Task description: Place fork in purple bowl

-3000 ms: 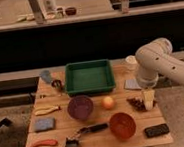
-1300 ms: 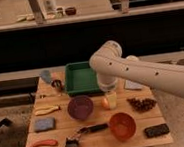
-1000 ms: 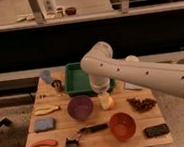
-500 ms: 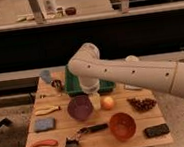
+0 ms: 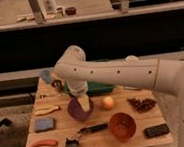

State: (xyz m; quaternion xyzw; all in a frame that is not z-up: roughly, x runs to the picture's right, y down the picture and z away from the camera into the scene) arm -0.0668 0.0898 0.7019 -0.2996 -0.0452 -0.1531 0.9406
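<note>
Wooden counter (image 5: 101, 143) fills the foreground, with a dark wall behind. One robot arm reaches across it, and its gripper (image 5: 83, 103) hangs directly above the purple bowl (image 5: 74, 114); I cannot tell whether the jaws are open or closed. One green tray (image 5: 101, 88) sits just behind the purple bowl. There are two bowls: the purple one and one orange-red bowl (image 5: 122, 126) near it, closer to the camera. One brush (image 5: 85, 132) lies in front of the purple bowl. I cannot pick out the fork and judge it not carried at the gripper. No drop is under way: next, move on left past the bowl's middle.
</note>
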